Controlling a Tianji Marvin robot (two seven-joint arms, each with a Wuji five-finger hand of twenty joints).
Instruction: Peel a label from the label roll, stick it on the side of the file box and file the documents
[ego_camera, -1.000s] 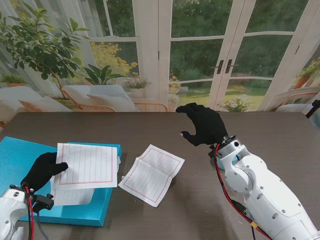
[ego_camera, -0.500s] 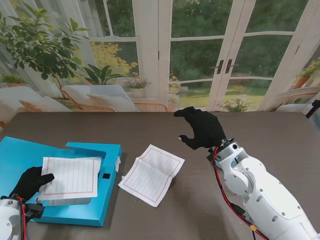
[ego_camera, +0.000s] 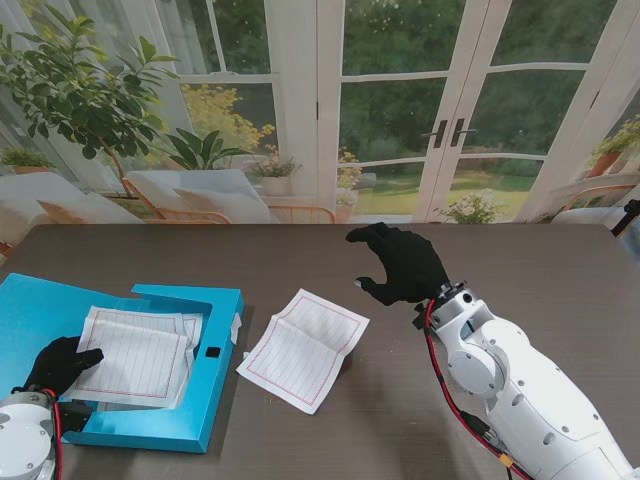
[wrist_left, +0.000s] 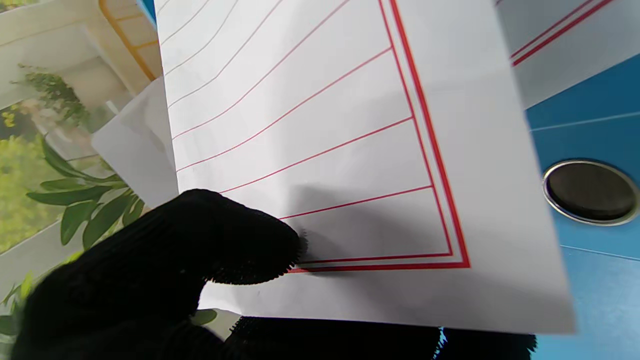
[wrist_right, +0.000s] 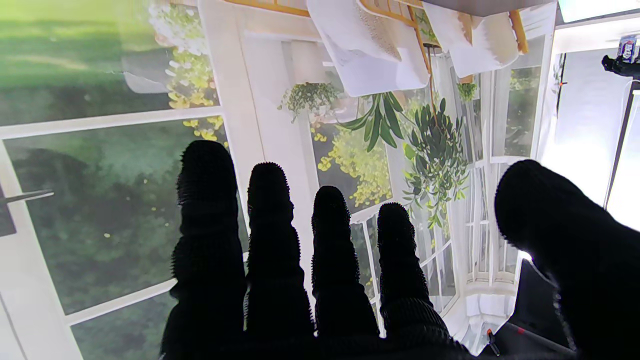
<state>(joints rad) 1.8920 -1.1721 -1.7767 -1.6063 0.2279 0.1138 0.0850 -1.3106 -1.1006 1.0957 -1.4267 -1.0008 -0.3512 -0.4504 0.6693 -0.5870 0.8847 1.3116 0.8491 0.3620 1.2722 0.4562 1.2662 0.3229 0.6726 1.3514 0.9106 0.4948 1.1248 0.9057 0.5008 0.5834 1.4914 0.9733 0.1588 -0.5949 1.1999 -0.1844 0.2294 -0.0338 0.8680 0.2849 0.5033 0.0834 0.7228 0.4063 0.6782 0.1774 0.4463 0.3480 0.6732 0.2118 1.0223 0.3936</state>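
My left hand (ego_camera: 58, 364) sat low at the left edge, its arm mostly cut off, pinching a lined sheet (ego_camera: 135, 356) over the open blue file box (ego_camera: 205, 400) (thumb on top, fingers hidden beneath). A second sheet (ego_camera: 303, 348) lay on the table (ego_camera: 560, 270) beside the box. My right hand (ego_camera: 402, 264) hovered empty, fingers spread, curled downward.

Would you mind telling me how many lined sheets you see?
2, maybe more. One held by the left hand over the open file box, sheet; one loose mid-table. Edges beneath the held sheet suggest others.
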